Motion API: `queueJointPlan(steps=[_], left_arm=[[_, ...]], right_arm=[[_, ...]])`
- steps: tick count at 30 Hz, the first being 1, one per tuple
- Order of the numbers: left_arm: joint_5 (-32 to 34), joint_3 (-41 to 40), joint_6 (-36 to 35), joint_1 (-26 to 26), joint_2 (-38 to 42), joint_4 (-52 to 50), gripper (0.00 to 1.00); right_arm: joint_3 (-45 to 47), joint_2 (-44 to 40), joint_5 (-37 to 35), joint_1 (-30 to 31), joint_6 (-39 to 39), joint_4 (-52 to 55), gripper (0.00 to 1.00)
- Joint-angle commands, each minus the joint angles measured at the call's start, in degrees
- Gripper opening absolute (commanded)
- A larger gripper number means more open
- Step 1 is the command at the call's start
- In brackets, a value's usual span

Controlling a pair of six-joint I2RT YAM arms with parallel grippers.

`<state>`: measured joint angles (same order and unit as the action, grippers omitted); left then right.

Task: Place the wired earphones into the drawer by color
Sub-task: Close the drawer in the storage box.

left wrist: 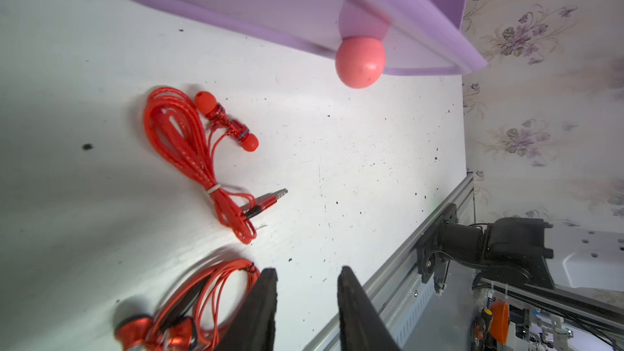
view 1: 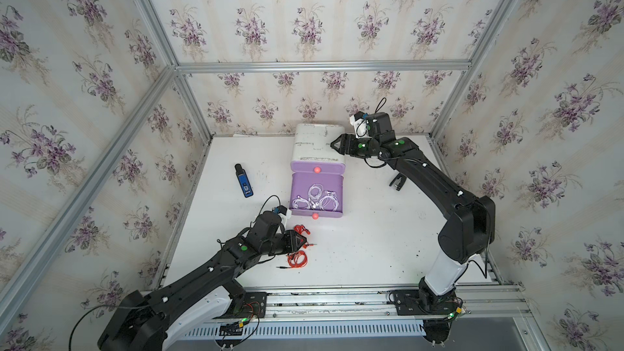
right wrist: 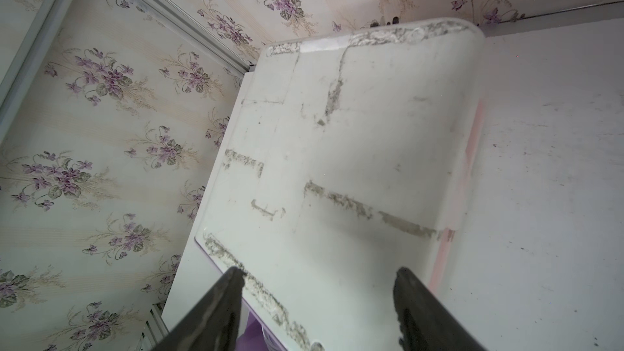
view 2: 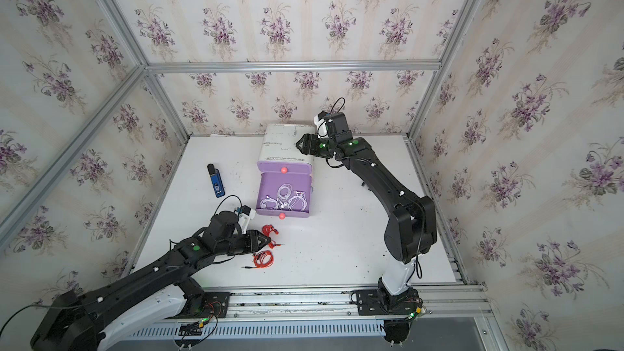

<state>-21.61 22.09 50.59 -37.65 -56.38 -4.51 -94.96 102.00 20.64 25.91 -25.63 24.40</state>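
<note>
Two red wired earphones lie on the white table in front of the drawer, one coil (view 1: 301, 230) (left wrist: 182, 143) nearer to it and one (view 1: 297, 260) (left wrist: 209, 295) closer to the front. My left gripper (view 1: 305, 241) (left wrist: 307, 273) hovers between them with its jaws a little apart and nothing in the gap. One of its fingers (left wrist: 266, 298) is right beside the nearer-front coil. White earphones (view 1: 317, 197) lie in the pulled-out purple drawer (view 1: 294, 180). My right gripper (view 1: 332, 145) (right wrist: 319, 273) stands open over the white top of the drawer unit (right wrist: 354, 136).
A blue-and-black oblong gadget (view 1: 243, 180) lies to the left of the drawer unit. The open drawer's pink knob (left wrist: 359, 62) juts toward the red coils. The upper purple drawer (view 1: 317, 165) is shut. A small dark object (view 1: 397, 182) sits under the right arm. The metal rail (view 1: 337, 293) borders the front.
</note>
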Motion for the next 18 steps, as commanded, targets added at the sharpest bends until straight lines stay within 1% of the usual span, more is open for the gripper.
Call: queueJointPlan(steps=[1, 6, 9, 12, 15, 18], left_arm=[[7.40, -0.18, 2.63, -0.50, -5.11, 9.78, 0.23], [12.57, -0.17, 3.00, -0.84, -10.89, 16.33, 0.23], [13.86, 0.57, 3.11, -0.87, -14.47, 20.14, 0.23], [15.88, 1.89, 3.93, -1.30, -17.35, 21.65, 0.23], [18.23, 2.96, 5.00, -1.92, -18.43, 23.19, 0.24], [22.24, 4.89, 4.58, -3.40, -17.49, 21.76, 0.24]], right_arm=[[-0.59, 0.96, 0.93, -0.12, 1.11, -0.79, 0.73], [-0.18, 1.76, 1.07, -0.09, 1.41, -1.72, 0.73], [-0.16, 2.06, 1.09, -0.09, 1.80, -1.82, 0.73], [-0.01, 2.32, 0.93, -0.16, 2.07, -1.86, 0.73], [0.15, 2.51, 0.78, -0.32, 2.34, -1.99, 0.73], [0.16, 3.07, 0.80, -0.38, 2.42, -1.87, 0.73]])
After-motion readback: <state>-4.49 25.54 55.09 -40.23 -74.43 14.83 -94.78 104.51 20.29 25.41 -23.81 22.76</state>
